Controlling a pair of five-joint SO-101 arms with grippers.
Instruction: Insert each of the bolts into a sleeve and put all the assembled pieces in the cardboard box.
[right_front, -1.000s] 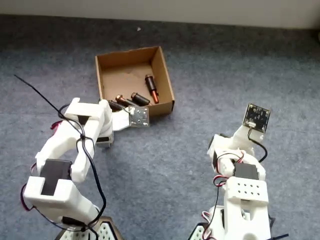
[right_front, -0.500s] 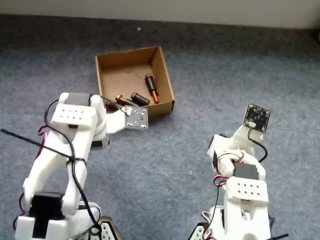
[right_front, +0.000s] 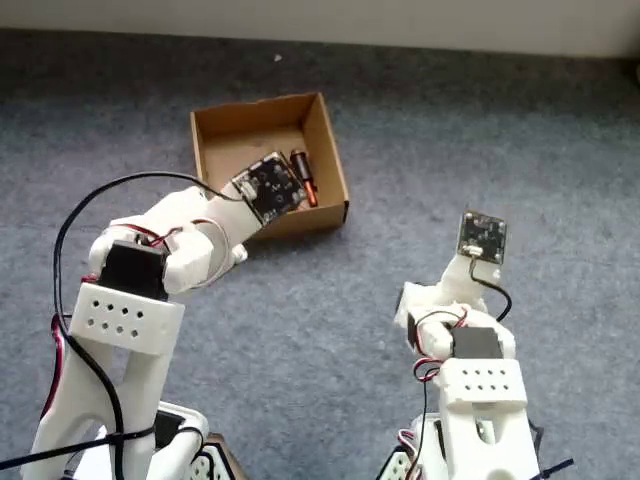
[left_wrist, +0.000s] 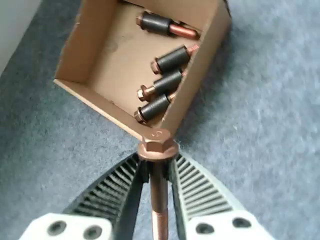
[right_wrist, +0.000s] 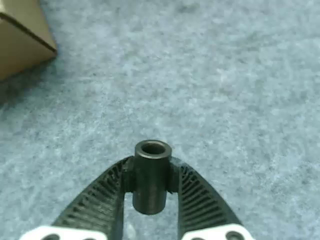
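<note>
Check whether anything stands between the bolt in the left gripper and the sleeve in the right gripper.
Nothing visible does. The left gripper holds the bolt near a corner of the cardboard box. The right gripper holds the sleeve over the carpet. Only bare carpet appears to lie between them.

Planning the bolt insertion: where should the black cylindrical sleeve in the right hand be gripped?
Probably best: grip the black cylindrical sleeve across its round wall at mid-length, from either side, as the right hand does. That leaves its open bore end clear.
</note>
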